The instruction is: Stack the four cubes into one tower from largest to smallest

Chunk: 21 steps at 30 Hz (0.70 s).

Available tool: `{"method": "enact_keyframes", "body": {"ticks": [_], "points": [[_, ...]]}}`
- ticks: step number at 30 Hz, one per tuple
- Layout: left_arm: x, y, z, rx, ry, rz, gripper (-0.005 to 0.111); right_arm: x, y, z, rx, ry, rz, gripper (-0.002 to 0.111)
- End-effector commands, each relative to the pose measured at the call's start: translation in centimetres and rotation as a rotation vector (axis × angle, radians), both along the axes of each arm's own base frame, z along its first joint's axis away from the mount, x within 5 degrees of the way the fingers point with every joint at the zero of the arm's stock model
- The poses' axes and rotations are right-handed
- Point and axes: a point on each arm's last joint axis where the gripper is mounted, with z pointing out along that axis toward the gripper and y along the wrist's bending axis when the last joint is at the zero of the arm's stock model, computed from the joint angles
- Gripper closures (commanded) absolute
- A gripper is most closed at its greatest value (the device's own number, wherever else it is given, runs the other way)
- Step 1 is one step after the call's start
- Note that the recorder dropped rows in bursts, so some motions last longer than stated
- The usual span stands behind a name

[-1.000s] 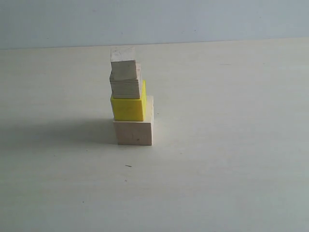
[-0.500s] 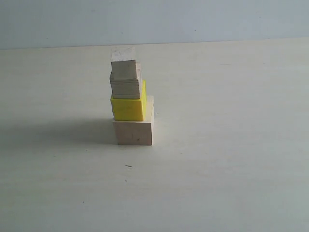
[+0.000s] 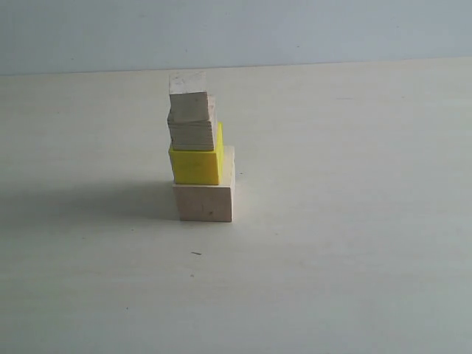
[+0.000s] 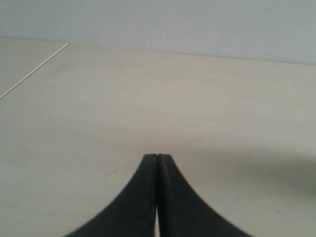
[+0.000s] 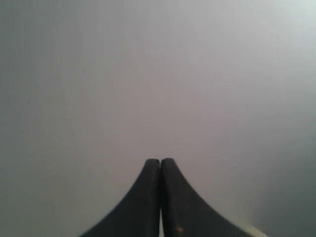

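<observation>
In the exterior view the four cubes stand as one tower on the pale table. The large pale wood cube [image 3: 204, 203] is the base, with the yellow cube [image 3: 196, 166] on it. The small wood cube [image 3: 192, 134] sits above that, and the tiny wood cube [image 3: 190, 105] is on top. Neither gripper shows in that view. My left gripper [image 4: 157, 156] is shut and empty over bare tabletop. The right gripper [image 5: 160, 161] is shut and empty too, facing a blank grey surface. No cube appears in either wrist view.
The tower casts a shadow [image 3: 88, 199] to its left on the table. A grey wall [image 3: 236, 29] runs behind the table's far edge. A thin pale line [image 4: 34, 70] crosses the tabletop in the left wrist view.
</observation>
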Motion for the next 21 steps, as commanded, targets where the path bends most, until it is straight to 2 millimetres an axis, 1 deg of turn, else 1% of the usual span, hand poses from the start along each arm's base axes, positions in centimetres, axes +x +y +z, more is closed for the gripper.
{"method": "enact_keyframes", "body": {"ticks": [1,4,7,8,9,11,13,15,17,21], "points": [[0.0,0.0,0.0,-0.004,-0.014,-0.003,0.107,0.3,-0.1,-0.8,0.016,0.020,-0.004,0.108],[0.0,0.0,0.0,-0.004,-0.014,-0.003,0.107,0.3,0.0,-0.7,0.026,0.015,0.000,0.108],[0.0,0.0,0.0,-0.004,-0.014,-0.003,0.107,0.2,0.4,-0.4,-0.002,-0.018,0.041,0.108],[0.0,0.0,0.0,-0.004,-0.014,-0.003,0.107,0.2,0.6,-0.2,-0.063,-0.027,0.044,0.108],[0.0,0.0,0.0,-0.004,-0.014,-0.003,0.107,0.2,1.0,-0.2,-0.087,-0.030,0.078,0.108],[0.0,0.0,0.0,-0.004,-0.014,-0.003,0.107,0.4,1.9,-0.4,-0.214,0.011,0.135,0.108],[0.0,0.0,0.0,-0.004,-0.014,-0.003,0.107,0.6,2.5,-1.2,-0.327,0.101,0.180,0.108],[0.0,0.0,0.0,-0.004,-0.014,-0.003,0.107,0.8,2.9,-2.3,-0.366,0.208,0.227,0.108],[0.0,0.0,0.0,-0.004,-0.014,-0.003,0.107,1.2,2.9,-3.6,-0.349,0.300,0.244,0.108],[0.0,0.0,0.0,-0.004,-0.014,-0.003,0.107,1.9,2.4,-5.9,-0.239,0.374,0.228,0.108]]}}
